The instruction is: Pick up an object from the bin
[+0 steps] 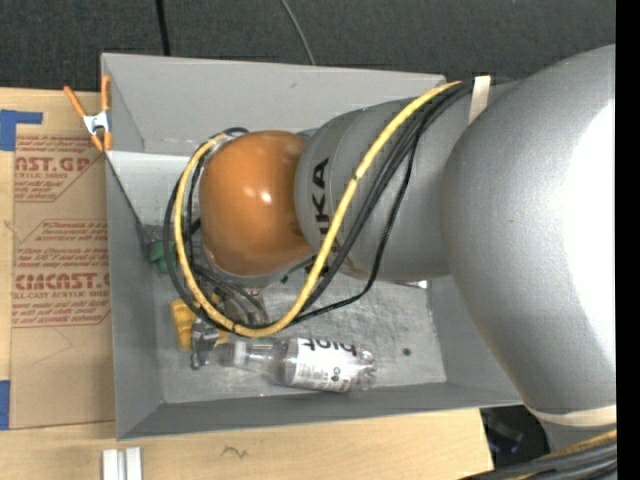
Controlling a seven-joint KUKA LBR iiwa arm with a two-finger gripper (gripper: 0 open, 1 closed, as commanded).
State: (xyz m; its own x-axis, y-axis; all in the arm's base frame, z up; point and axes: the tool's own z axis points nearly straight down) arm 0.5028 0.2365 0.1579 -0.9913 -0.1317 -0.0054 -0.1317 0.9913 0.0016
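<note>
- A grey metal bin (135, 368) is being viewed from above, its scuffed floor being left bare to the right of the cables.
- The gripper (224, 290) is being lowered into the left half of the bin, and it is being hidden almost wholly beneath the round orange cover (250, 203) on the wrist; how far it is being opened, and whether anything is being held in it, cannot be told.
- Yellow and black cables (300, 303) are being looped around the cover and down under it, close above the bin's floor.
- A small yellow piece (182, 322) is being seen just beside the gripper, on its left, near the left wall.
- A small metal piece (204, 353) is lying just below the yellow one.
- A clear plastic bottle (315, 363) with dark lettering is lying on its side by the near wall, its neck being turned towards the metal piece.
- A small green piece (156, 253) is being half covered at the left wall, beside the orange cover.
- The silver arm (520, 218) is being stretched in from the right, over much of the bin.
</note>
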